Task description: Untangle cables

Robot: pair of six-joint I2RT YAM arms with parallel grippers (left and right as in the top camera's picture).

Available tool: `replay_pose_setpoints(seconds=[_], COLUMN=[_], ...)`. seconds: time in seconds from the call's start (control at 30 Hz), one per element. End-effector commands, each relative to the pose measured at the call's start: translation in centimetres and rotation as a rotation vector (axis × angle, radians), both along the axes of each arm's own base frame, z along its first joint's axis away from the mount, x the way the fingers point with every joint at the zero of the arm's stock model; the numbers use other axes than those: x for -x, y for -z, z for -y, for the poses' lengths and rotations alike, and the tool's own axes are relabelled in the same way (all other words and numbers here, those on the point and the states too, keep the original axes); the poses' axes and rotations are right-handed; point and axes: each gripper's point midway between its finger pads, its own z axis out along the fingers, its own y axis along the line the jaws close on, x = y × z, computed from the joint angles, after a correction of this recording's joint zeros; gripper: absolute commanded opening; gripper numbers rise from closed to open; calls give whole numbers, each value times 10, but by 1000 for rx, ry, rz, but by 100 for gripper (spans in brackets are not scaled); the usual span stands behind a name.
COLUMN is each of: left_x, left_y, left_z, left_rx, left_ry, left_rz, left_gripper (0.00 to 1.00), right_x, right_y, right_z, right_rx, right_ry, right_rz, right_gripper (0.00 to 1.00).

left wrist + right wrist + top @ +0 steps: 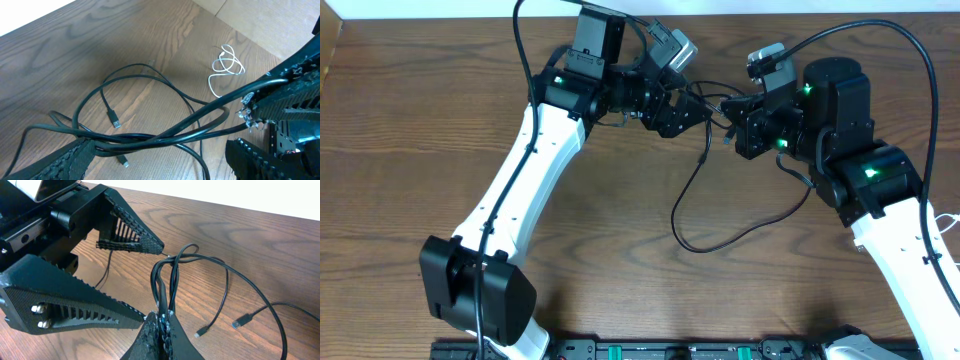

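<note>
My right gripper (161, 330) is clamped on a pinch of the black cables (165, 305), and my left gripper (160, 147) gapes wide with the same strands just beyond its fingertips. They look thin, light, limp and smooth-skinned, likely to slide and snag, so I'd grip beside a crossing, not at the small plugs (240, 323). Their loops sprawl over the wood-grain table (260, 235) between my arms, with the white cable (227, 65) coiled well apart at the right edge
</note>
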Motion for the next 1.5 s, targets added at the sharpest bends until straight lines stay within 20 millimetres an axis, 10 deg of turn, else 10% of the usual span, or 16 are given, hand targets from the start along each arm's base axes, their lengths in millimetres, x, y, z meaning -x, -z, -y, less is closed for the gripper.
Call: replay_pose_setpoints(seconds=[0.0,0.6,1.47], left_x=[9,-4,12], left_y=[-10,2,-14], left_z=[4,-4,10], left_rx=[9,-77,31], left_ry=[30,-30,76], left_rz=[32,82,69], left_gripper=[89,88,88], right_x=[1,37,44], right_y=[-20,-73,-63], right_z=[0,3,-2], right_rx=[-11,-87,-100], right_ry=[-13,-59,-88], right_rz=[57,179,117], right_gripper=[1,1,1])
